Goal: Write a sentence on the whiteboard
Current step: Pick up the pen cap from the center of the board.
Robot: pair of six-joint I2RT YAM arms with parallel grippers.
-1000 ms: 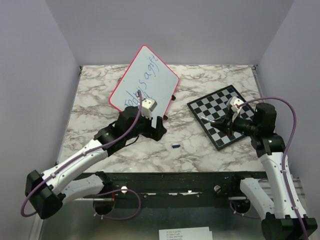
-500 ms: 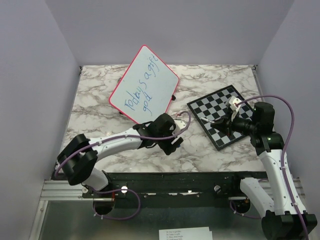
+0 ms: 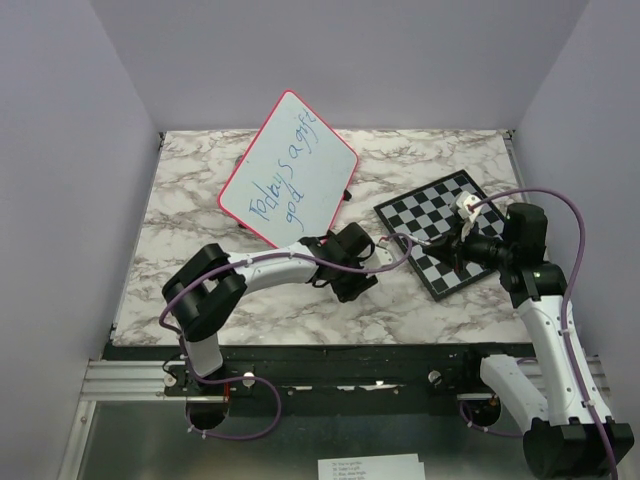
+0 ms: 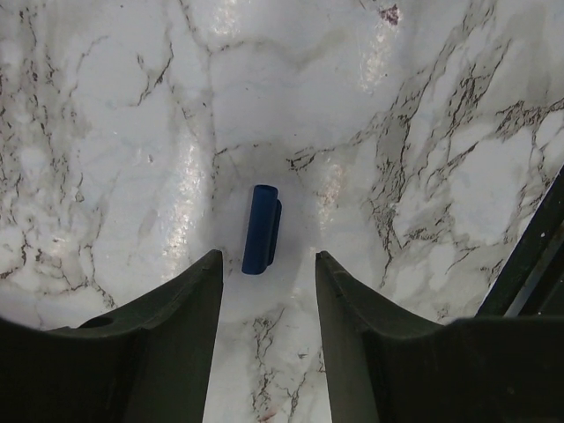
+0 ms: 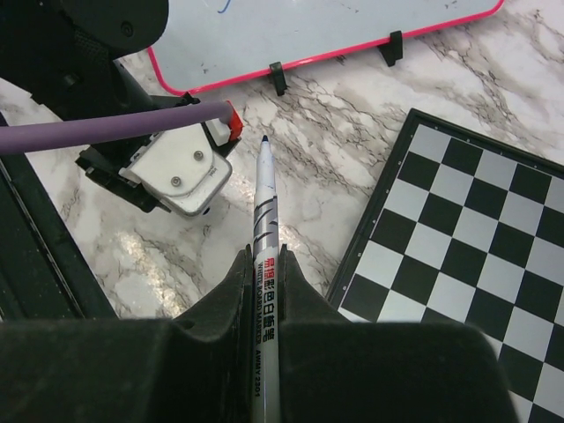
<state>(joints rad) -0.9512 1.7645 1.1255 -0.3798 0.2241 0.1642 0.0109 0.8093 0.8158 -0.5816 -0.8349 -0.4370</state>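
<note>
Two left fingers [image 4: 204, 282] stand spread, one on each side of a small blue cap [image 4: 261, 228], and they do not touch it. The cap lies flat on the surface [image 4: 106, 132]. Its long side points straight away between them - so a squeeze would likely press on its two long sides. The left fingers are much nearer to it than the right fingers [image 5: 236, 286], which pinch the marker [image 5: 265, 211], tip bare, beside the chessboard [image 5: 476, 220]. The whiteboard [image 3: 290, 170] sits at the back left - the sentence [image 3: 283, 182] shows in blue on it.
</note>
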